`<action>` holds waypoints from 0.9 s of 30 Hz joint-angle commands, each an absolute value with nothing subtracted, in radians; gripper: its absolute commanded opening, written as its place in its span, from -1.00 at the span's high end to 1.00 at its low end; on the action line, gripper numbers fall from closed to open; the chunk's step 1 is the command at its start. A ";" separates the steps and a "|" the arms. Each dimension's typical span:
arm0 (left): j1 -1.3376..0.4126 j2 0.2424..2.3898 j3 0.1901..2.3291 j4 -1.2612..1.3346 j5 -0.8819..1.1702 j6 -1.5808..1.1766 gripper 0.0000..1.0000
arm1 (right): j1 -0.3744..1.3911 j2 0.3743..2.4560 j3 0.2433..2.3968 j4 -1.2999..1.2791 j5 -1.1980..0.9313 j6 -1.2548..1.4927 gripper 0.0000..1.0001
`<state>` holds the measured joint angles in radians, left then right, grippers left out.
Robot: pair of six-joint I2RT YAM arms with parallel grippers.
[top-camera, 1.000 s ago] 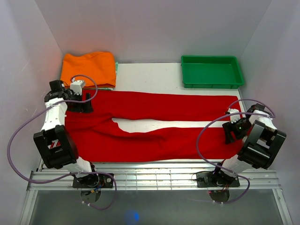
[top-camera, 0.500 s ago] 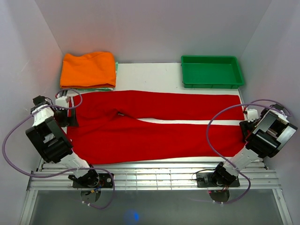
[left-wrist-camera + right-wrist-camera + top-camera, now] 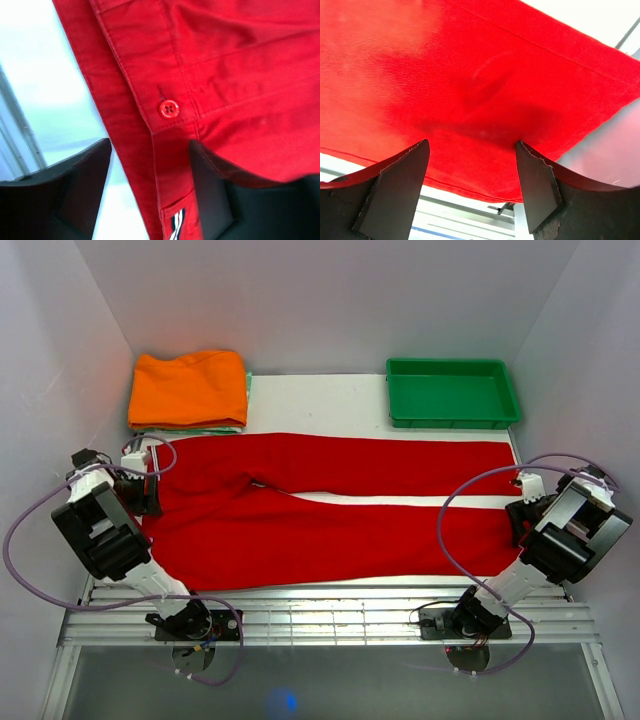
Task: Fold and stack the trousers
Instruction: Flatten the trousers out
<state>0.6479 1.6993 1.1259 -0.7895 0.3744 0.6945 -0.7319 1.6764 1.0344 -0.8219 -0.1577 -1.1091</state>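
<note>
**Trousers flat and unfolded; both tools open, one at each end**

Location: The trousers (image 3: 330, 510) lie spread at full length across the near half of the surface (image 3: 320, 400). The waist is to the left and the leg ends to the right. The legs run side by side, with a thin strip of surface showing between them. No fold is made yet. An orange folded garment (image 3: 188, 388) sits at the far left, just beyond the waist. A green tray (image 3: 450, 423) stands at the far right, apart from the cloth.

Left tool (image 3: 150, 150): The fingers are parted and straddle the waistband (image 3: 135, 75) near its red button (image 3: 168, 108). One finger is over bare surface, the other over cloth. Nothing is gripped.

Right tool (image 3: 472, 147): The fingers are wide apart above the hem (image 3: 470, 187) of what appears to be the nearer leg. Nothing is gripped.

Handling assessment: The fabric looks soft, light and limp, so it will likely sag and drag rather than hold a shape. The stitched waistband offers the firmest hold on the left, and the hem edge does on the right. Each pinch should take every layer at the edge. The two ends want lifting evenly, because a one-sided pull would probably skew the legs.
</note>
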 commanded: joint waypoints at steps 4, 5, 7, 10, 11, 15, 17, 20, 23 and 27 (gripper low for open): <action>0.655 1.830 1.118 -0.710 0.275 0.713 0.24 | -0.733 1.663 1.138 -0.954 -0.270 -1.135 -0.50; 0.657 1.851 1.156 -0.706 0.269 0.709 0.37 | -0.730 1.664 1.158 -0.965 -0.281 -1.131 -0.50; 0.663 1.894 1.202 -0.703 0.239 0.703 0.67 | -0.720 1.670 1.175 -0.980 -0.288 -1.129 -0.50; 0.670 1.945 1.288 -0.700 0.207 0.703 0.97 | -0.713 1.680 1.200 -0.992 -0.299 -1.127 -0.50; 0.672 1.954 1.304 -0.696 0.199 0.704 0.99 | -0.713 1.684 1.204 -0.994 -0.296 -1.126 -0.50; 0.672 1.941 1.353 -0.724 0.218 0.732 0.92 | -0.710 1.704 1.258 -1.028 -0.327 -1.126 -0.50; 0.673 1.910 1.379 -0.773 0.298 0.756 0.41 | -0.710 1.718 1.324 -1.081 -0.365 -1.140 -0.50; 0.675 1.816 1.419 -0.825 0.427 0.803 -0.10 | -0.710 1.743 1.457 -1.161 -0.480 -1.172 -0.51; 0.673 1.752 1.518 -0.888 0.536 0.834 -0.53 | -0.707 1.793 1.619 -1.205 -0.566 -1.187 -0.53; 0.654 1.765 1.646 -0.882 0.681 0.847 -0.79 | -0.674 1.885 1.793 -1.247 -0.589 -1.175 -0.56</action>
<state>0.6685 1.8473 1.5364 -0.8764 0.4923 0.8051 -0.6914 1.8378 1.6836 -1.1995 -0.4973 -1.1618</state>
